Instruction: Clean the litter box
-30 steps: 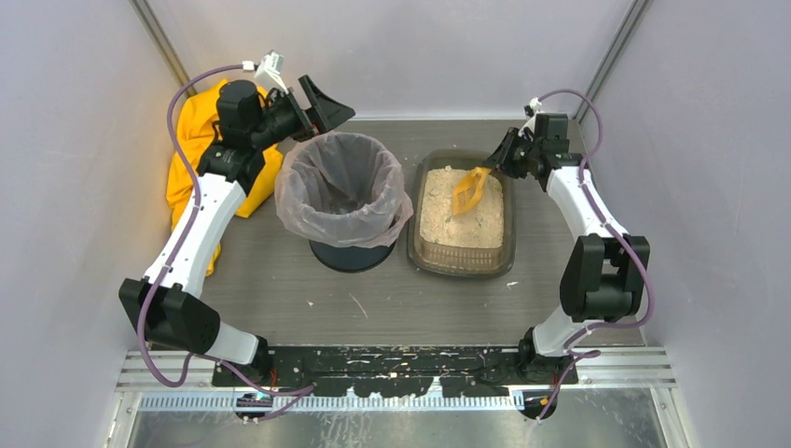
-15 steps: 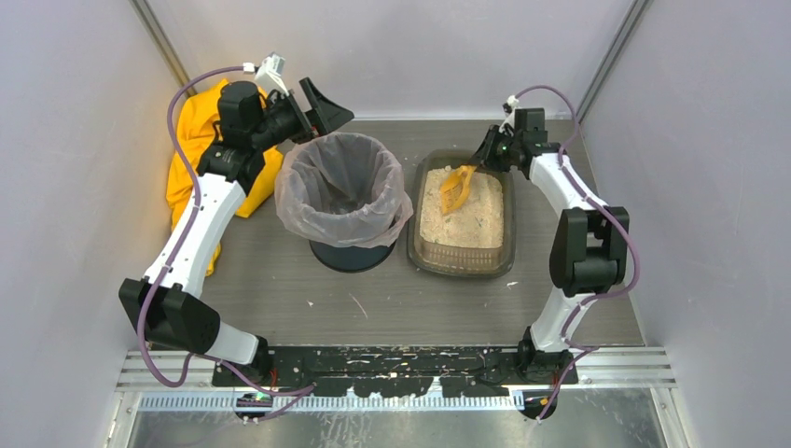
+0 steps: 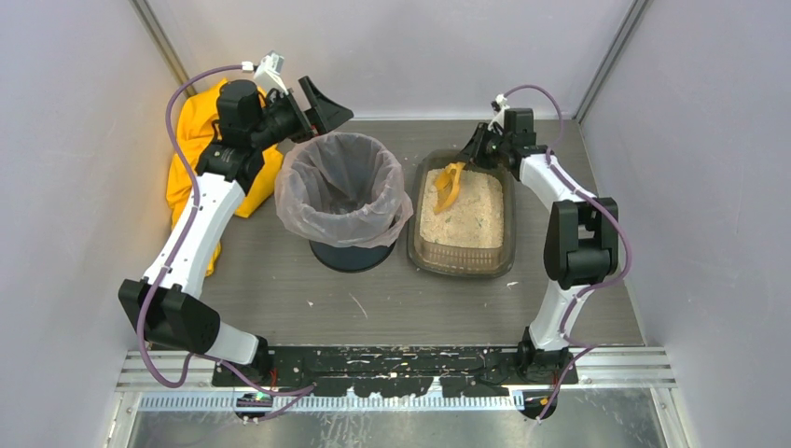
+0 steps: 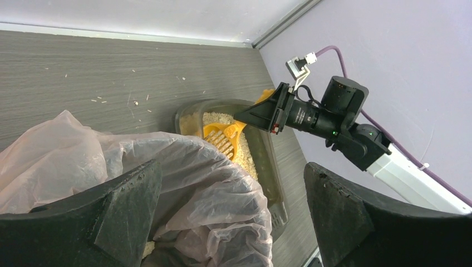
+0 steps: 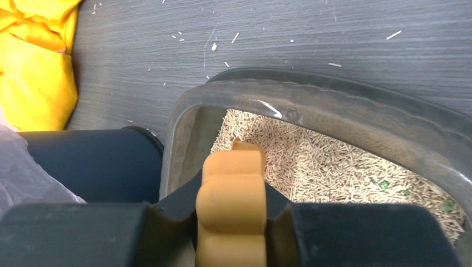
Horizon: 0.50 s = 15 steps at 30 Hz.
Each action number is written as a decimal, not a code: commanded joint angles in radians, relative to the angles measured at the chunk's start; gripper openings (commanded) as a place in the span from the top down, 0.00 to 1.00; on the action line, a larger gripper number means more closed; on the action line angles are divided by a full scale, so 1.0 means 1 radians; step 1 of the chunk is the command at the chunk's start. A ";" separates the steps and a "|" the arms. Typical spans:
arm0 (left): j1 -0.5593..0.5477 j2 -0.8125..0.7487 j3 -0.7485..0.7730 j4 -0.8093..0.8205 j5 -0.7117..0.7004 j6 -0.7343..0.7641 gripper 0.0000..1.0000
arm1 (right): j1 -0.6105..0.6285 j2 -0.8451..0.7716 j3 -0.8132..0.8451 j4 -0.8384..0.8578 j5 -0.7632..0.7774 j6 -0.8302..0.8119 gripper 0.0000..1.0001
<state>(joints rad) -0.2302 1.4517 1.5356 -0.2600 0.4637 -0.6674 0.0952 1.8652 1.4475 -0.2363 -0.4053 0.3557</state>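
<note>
My right gripper (image 3: 474, 155) is clamped on the orange scoop (image 3: 447, 189), its head inside the litter box (image 3: 464, 267) beside the lined bin (image 3: 291, 203); green bits (image 5: 384, 184) dot the litter, so most sifting seems left

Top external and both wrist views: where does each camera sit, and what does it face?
Top external: above and behind the bases, looking down; both arms show, plus bin, litter box, yellow cloth.
Left wrist: beside the bin's far rim, facing across to the right gripper holding the orange scoop; its own open fingers frame the bottom.
Right wrist: looks along the scoop handle into the litter box's far-left corner; own fingers clamp the handle.
Shared: all three show litter box and scoop.
</note>
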 commanded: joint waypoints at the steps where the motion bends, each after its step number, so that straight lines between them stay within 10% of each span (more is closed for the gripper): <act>1: 0.005 -0.035 0.028 0.018 -0.001 0.024 0.02 | -0.014 0.005 -0.091 0.154 -0.133 0.108 0.99; 15: 0.005 -0.038 0.016 0.031 0.017 0.016 0.02 | -0.076 -0.028 -0.323 0.446 -0.223 0.284 0.99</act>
<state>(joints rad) -0.2302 1.4517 1.5356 -0.2653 0.4644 -0.6540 0.0246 1.8263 1.1931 0.0788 -0.5236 0.5121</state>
